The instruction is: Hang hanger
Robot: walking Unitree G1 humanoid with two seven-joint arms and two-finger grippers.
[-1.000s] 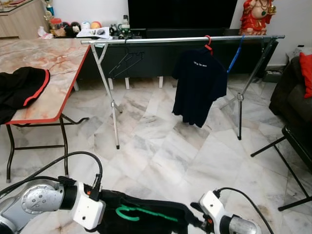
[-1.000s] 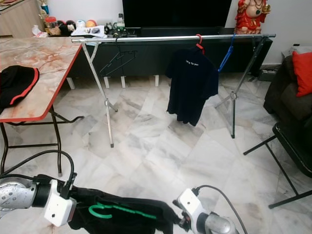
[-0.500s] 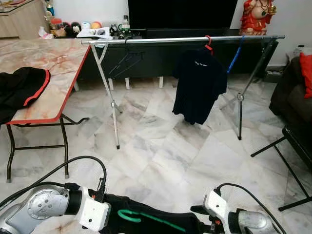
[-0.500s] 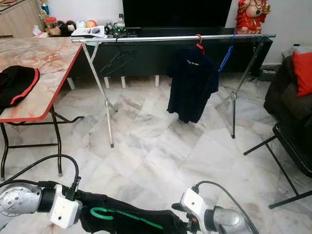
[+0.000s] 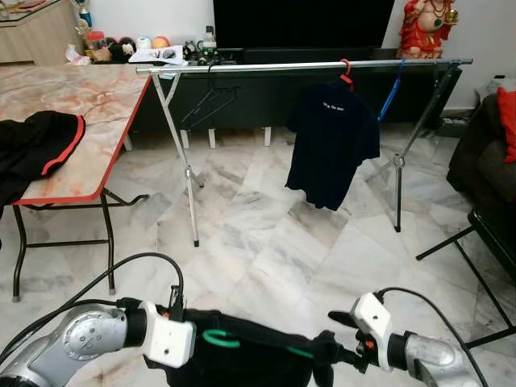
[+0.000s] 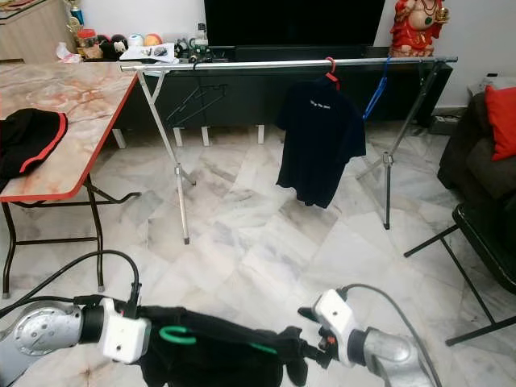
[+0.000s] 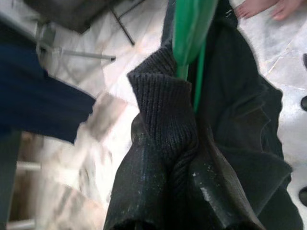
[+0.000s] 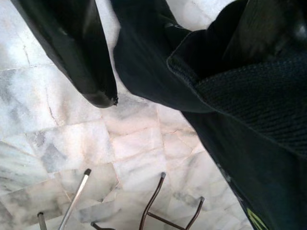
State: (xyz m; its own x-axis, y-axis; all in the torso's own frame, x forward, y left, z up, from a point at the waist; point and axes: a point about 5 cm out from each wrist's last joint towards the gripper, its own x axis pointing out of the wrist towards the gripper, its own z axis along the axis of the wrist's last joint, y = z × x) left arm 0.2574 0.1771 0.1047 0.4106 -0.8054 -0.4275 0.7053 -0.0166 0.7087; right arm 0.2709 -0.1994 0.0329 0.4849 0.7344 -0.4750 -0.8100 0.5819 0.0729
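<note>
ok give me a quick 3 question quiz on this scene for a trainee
1. True or false: the green hanger already hangs on the metal clothes rail.
2. Multiple choice: the dark shirt on the rail hangs from a hanger of which colour? A) red B) white C) yellow
3. Fill in: the left tool holds a black garment low over the ____ floor.

Key
1. False: the left tool holds it, inside the black garment, well short of the rail.
2. A: a red hook shows over the rail above the shirt.
3. Marble.
</note>
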